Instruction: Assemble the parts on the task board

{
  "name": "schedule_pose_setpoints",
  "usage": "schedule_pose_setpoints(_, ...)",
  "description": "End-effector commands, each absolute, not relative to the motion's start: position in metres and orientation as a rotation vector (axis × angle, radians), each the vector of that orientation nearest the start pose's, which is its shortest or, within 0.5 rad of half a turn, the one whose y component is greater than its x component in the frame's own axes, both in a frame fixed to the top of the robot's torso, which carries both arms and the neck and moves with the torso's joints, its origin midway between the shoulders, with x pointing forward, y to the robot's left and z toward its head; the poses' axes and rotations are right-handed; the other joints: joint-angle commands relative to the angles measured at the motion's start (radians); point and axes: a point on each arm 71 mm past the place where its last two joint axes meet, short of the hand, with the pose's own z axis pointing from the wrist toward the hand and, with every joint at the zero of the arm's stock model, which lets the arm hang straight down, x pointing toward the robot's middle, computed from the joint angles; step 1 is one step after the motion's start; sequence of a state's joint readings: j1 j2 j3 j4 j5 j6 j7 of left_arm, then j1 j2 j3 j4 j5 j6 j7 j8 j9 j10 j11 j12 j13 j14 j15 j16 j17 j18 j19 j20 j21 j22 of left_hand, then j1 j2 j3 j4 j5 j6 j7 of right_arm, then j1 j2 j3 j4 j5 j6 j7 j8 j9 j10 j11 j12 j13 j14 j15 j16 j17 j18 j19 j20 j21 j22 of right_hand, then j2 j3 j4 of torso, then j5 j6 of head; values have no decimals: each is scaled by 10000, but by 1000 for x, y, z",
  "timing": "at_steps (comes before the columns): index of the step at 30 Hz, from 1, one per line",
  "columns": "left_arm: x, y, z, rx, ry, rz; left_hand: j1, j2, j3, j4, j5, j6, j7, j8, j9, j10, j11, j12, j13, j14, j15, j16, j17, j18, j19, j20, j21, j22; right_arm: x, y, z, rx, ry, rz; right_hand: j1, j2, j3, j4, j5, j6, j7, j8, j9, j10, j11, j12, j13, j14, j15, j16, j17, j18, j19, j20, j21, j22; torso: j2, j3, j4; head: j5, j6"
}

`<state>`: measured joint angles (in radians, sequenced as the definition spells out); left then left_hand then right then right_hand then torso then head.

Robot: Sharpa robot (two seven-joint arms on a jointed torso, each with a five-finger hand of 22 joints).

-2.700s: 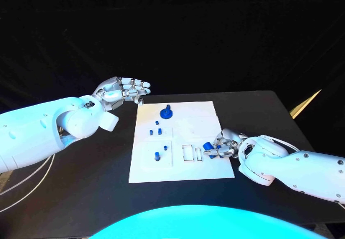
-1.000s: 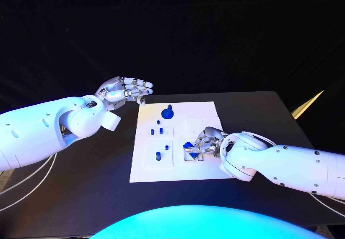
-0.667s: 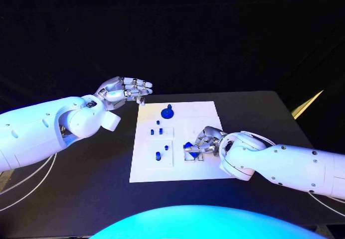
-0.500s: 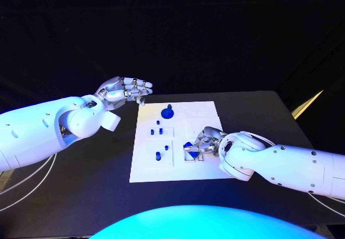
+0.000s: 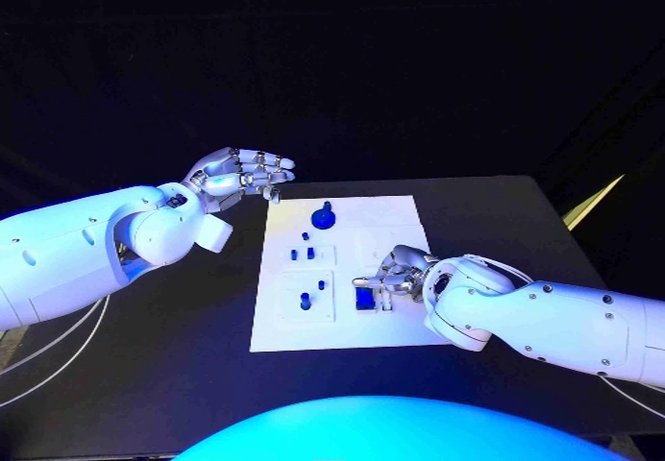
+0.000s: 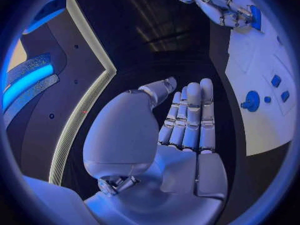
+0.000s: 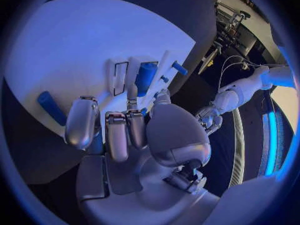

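The task board lay flat in the middle of the black tabletop, with several small blue parts on it. A round blue part with a stem sat near the far edge. Short blue pegs stood in the middle of the left half, and an upright blue pin stood nearer the front edge.

The right robot hand rested over the right half of the board, fingers curled downward. A blue block sat in a rectangular slot directly beneath the fingertips. In the right wrist view the block lay just beyond the fingers, beside an unfilled slot. The fingers were not gripping the block.

The left robot hand was raised beyond the board's far left corner, off the board. It held nothing; its fingers lay side by side and loosely extended, as the left wrist view confirmed.
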<state>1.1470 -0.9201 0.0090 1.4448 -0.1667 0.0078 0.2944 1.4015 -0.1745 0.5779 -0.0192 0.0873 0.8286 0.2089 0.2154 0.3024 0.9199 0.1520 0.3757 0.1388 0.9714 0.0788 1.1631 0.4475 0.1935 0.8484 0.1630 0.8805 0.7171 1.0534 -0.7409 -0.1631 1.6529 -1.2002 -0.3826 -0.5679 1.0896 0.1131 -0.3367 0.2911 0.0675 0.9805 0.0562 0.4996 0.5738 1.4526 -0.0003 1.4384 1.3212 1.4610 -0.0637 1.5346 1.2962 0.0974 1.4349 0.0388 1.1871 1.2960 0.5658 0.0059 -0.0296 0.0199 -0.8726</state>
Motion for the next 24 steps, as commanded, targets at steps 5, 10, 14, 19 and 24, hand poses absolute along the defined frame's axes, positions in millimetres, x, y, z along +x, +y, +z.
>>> schedule_pose_setpoints(5, 488, 253, -194, -9766, 16480, -16047, -113, 157, -154, -27, 83, -76, 117, 239, 57, -202, 35, 167, 163, -96, -1, -15, -92, -94, -19, 71, -215, -86, 402, -147, -293, 2836, 21155, 5105, -356, 95, -478, 12, 63, 114, -9, 231, 87, 326, -158, -48, 1211, 978, -139, 154, 2150, -231, 171, -72, 150, 461, -1, 3, -2, 10, 0)
schedule_pose_setpoints(10, 488, 253, -193, -9766, 16460, -16036, -113, 157, -154, -27, 83, -76, 117, 239, 57, -202, 35, 167, 163, -96, -1, -15, -92, -94, -19, 71, -215, -86, 399, -155, -288, 2834, 20748, 5359, 8, 202, -514, -53, 77, 84, -7, 241, 97, 331, -156, -54, 1227, 975, -139, 150, 2138, -227, 165, -73, 117, 464, -6, 4, -4, -8, 0)
schedule_pose_setpoints(14, 488, 254, -193, -9774, 16434, -16011, -113, 157, -154, -27, 83, -76, 117, 239, 57, -202, 35, 167, 163, -96, -1, -15, -92, -94, -19, 71, -215, -86, 396, -170, -277, 3127, 20160, 5792, 735, 303, -611, -136, 78, -139, 61, 122, 59, 328, -106, -72, 1249, 971, -103, 141, 2119, -217, 139, -51, 22, 451, -17, -2, -29, -37, 0)
schedule_pose_setpoints(19, 488, 254, -193, -9776, 16417, -16004, -113, 157, -154, -27, 83, -76, 117, 239, 57, -202, 35, 167, 163, -96, -1, -15, -92, -94, -19, 71, -215, -86, 400, -197, -260, 3718, 19573, 5902, 1964, 223, -685, -540, 87, -555, 261, -269, -66, 232, 65, -199, 1188, 944, 40, 93, 1999, -184, 58, 62, -213, 376, -28, -2, -45, -118, 0)
schedule_pose_setpoints(24, 489, 253, -193, -9767, 16397, -16020, -113, 157, -154, -27, 83, -76, 117, 239, 57, -202, 35, 167, 163, -96, -1, -15, -92, -94, -19, 71, -215, -86, 402, -230, -252, 3586, 19236, 5242, 2944, 34, -386, -956, 108, -559, 337, -558, -189, 162, 134, -300, 1138, 939, 99, 86, 1989, -174, 29, 126, -285, 383, -23, 9, -63, -215, 0)
